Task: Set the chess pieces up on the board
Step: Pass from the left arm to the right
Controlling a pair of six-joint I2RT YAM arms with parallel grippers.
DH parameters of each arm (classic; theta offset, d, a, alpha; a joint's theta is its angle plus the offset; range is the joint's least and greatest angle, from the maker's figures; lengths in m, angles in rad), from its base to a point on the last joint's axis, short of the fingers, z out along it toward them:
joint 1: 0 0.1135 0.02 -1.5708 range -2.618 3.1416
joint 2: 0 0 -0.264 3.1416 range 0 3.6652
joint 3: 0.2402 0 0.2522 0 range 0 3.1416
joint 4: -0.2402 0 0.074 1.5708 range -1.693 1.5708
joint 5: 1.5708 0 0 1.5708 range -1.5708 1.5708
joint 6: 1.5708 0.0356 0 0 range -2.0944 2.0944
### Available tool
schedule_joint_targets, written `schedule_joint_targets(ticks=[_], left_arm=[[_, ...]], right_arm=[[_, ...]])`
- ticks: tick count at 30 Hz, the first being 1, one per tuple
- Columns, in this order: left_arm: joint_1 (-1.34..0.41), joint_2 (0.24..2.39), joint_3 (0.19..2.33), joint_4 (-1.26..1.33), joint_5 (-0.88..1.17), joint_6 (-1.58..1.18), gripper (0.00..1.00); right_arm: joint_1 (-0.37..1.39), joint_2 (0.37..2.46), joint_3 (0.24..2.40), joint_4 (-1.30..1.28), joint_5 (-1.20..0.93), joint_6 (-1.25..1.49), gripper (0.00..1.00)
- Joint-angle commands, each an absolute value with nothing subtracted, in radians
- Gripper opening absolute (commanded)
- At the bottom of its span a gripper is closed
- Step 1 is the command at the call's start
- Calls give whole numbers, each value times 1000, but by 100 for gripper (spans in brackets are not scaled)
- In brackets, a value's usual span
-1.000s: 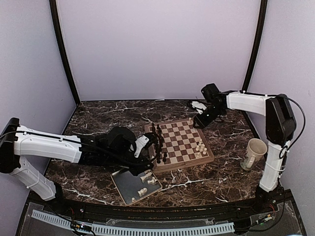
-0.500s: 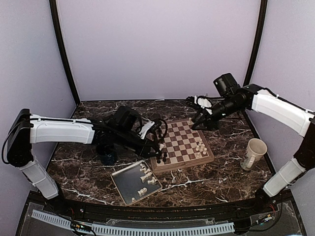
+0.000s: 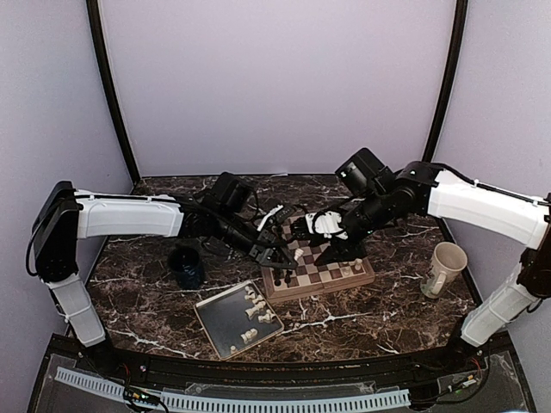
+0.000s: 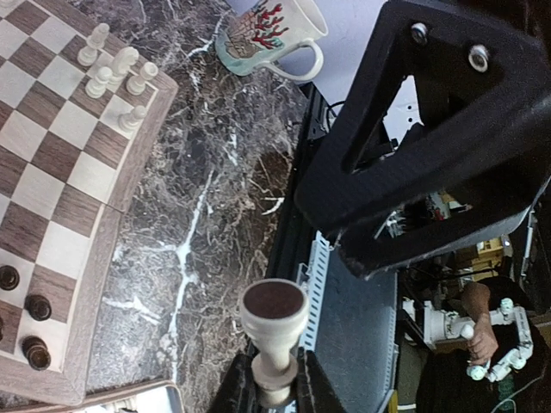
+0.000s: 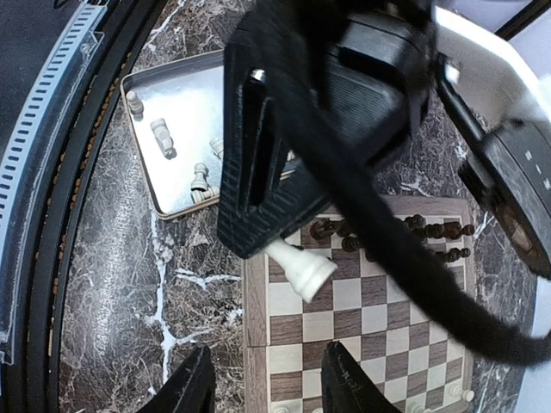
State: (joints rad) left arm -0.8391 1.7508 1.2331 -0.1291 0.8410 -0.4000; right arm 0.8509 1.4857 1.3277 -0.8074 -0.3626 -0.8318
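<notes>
The board (image 3: pixel 320 277) lies mid-table, with several white chess pieces (image 3: pixel 351 261) along its right edge and dark pieces (image 3: pixel 279 275) on its left. Above the board's left part my left gripper (image 3: pixel 287 255) is shut on a cream-white chess piece (image 4: pixel 274 323), gripped by its upper half, its felt base pointing away from the fingers. The same piece (image 5: pixel 301 269) shows in the right wrist view, sticking out of the left gripper's black fingers. My right gripper (image 3: pixel 315 244) faces it over the board (image 5: pixel 362 318), open (image 5: pixel 267 387), a short gap from the piece.
A grey metal tray (image 3: pixel 215 323) with several loose white pieces (image 3: pixel 256 311) sits in front of the board's left corner. A dark blue cup (image 3: pixel 185 267) stands left of the board, and a mug (image 3: pixel 443 268) to its right.
My left arm has swung from over the tray to over the board, carrying the white piece. My right arm has come from the board's far right corner to meet it, jaws a little wider.
</notes>
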Motion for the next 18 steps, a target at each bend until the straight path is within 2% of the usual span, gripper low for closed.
schedule_joint_targets(ticks=[1,6,13,18], left_arm=[[-824,1778,1282,-141,1045,-458,6],[-824,1822,1326,-185,1161,-474,7],[-824,1856,1369,-263,1252,-464,7],[-825,1865,1381,-326,1262,-442,7]], right_arm=[[915,1496,1364,-776,-245,-879,44],[988,1519,1364,-762,-94,-931,45],[1053,1562,1376,-748,6,-983,46],[1071,1572,1374,-754,13,-998,36]])
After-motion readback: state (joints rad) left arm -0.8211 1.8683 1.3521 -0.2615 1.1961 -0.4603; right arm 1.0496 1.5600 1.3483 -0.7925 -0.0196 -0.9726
